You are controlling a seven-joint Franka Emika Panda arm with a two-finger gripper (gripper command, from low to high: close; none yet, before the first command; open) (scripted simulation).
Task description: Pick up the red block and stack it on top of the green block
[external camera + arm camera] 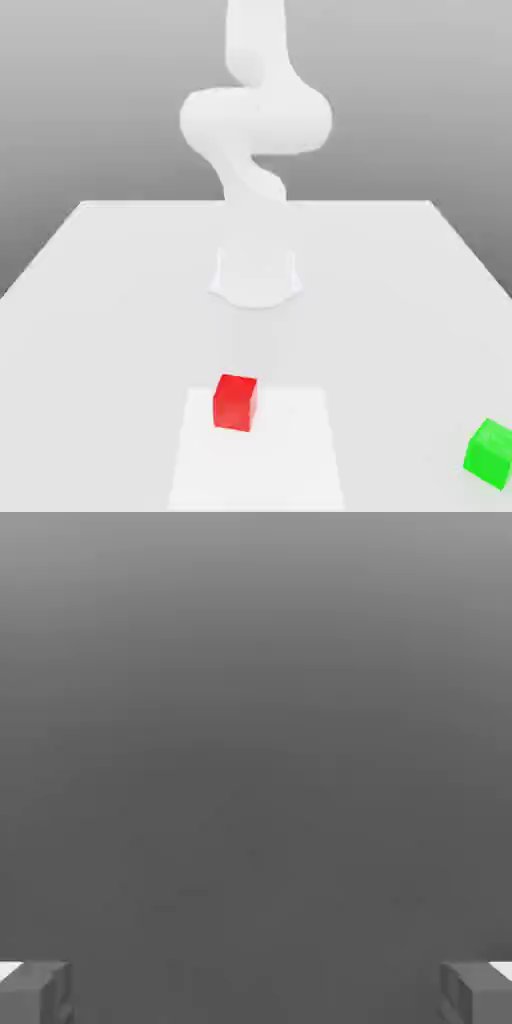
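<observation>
The red block (235,402) sits on the white table near the front, on a paler square patch. Far off toward the exterior view's right, close to the front corner, lies the green block (490,452). The two blocks are well apart. In the hand view my gripper (256,997) is open, its grey fingertips (35,992) spread wide with only plain grey background between them. The white arm (255,120) rises from its base behind the red block and curls upward out of the picture.
The arm's round base (255,275) stands mid-table behind the red block. The white table (100,300) ends at its back edge and narrows toward the far corners. A paler square patch (290,460) marks the front centre.
</observation>
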